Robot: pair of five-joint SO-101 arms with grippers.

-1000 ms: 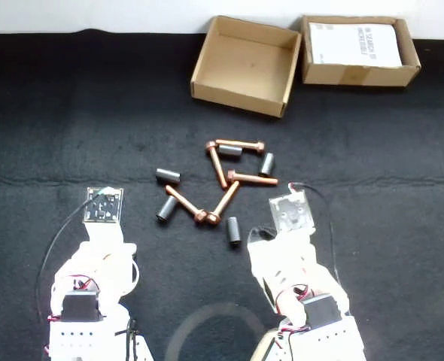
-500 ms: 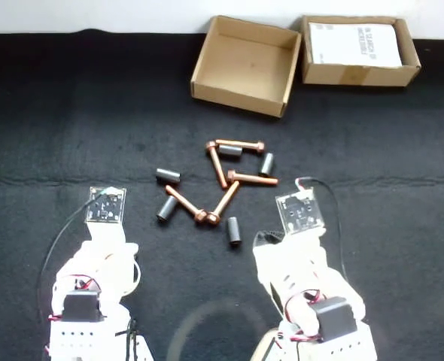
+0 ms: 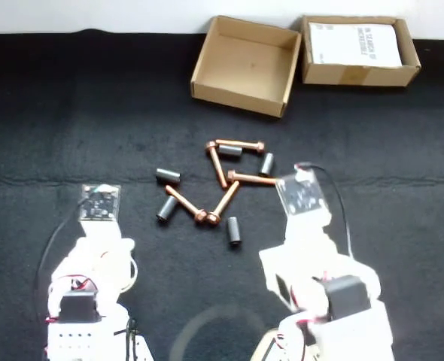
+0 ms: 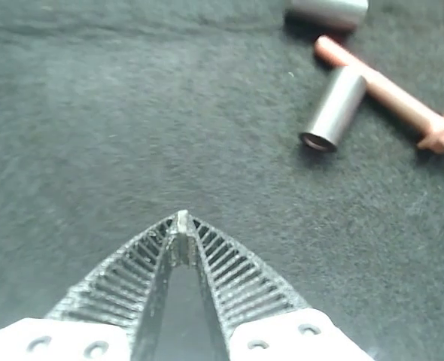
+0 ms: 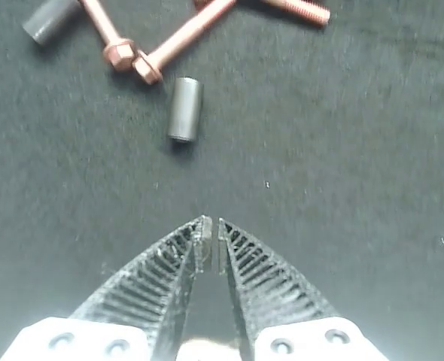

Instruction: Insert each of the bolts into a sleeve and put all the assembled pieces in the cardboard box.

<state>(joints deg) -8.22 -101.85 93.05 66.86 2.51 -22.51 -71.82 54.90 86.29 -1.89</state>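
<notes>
**Nothing held yet; round parts will roll**

left gripper [image 4: 181,226]: fingers pressed together, empty. right gripper [image 5: 209,228]: tips all but touching, empty.

Nearest sleeve [image 5: 184,109] lies flat just ahead of the right tips, apart from the bolts [image 5: 184,37] beyond it. Ahead of the left tips, off toward the other arm: second sleeve [image 4: 333,110] just beside a bolt shank [image 4: 380,94], maybe touching. cardboard box [image 3: 246,64] is well beyond both grippers, with nothing in it.

Handling, my read: small stiff metal, light. Sleeves are smooth and round, so likely to roll or squirt out; pinch across the diameter at mid-length. Take bolts on the shank near the hex head, leaving the threaded end free.

Versus a second ago: right arm [image 3: 320,248] has lifted and drawn back from the bolts. left arm [image 3: 94,256] barely shifted. Parts unmoved.
</notes>
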